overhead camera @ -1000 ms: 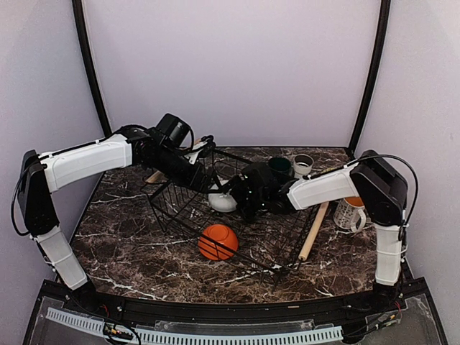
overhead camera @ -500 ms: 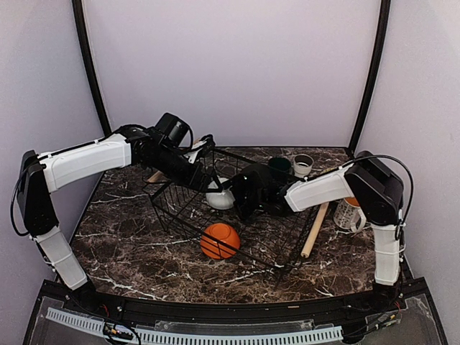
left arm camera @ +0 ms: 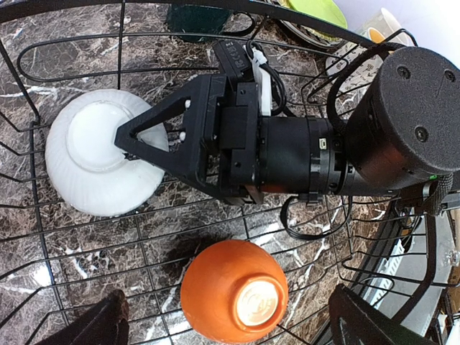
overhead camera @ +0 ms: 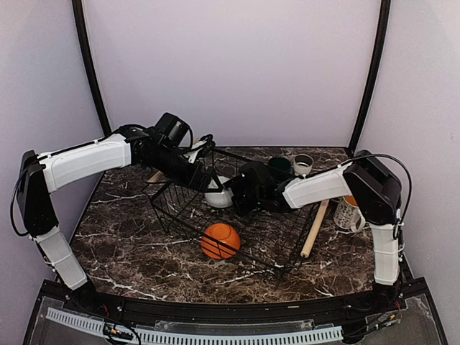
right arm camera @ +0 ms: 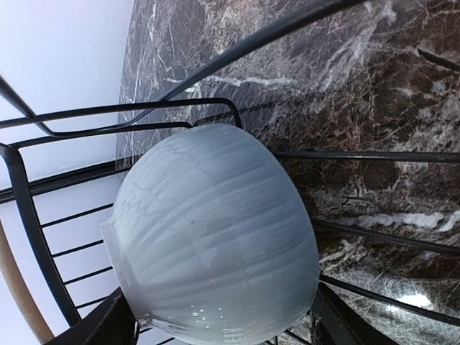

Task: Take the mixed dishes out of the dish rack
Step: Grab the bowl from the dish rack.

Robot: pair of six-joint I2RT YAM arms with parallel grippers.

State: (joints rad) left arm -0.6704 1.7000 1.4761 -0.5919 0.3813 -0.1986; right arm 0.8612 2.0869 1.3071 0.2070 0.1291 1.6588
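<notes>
The black wire dish rack stands mid-table and also shows in the left wrist view. A white bowl sits upside down at its far left. My right gripper reaches into the rack and is closing on this bowl, which fills the right wrist view between my fingers. The left wrist view shows the bowl with the right gripper on it. An orange bowl lies upside down on the rack floor. My left gripper hovers at the rack's far-left rim, open and empty.
A dark green cup and a small white cup stand behind the rack. A patterned mug stands at the right beside the right arm. A wooden rack handle lies along the right side. A lime-green plate shows beyond the rack.
My right gripper and the white bowl have moved a little toward the far left. The orange bowl has shifted slightly. The left arm has stayed in place.
</notes>
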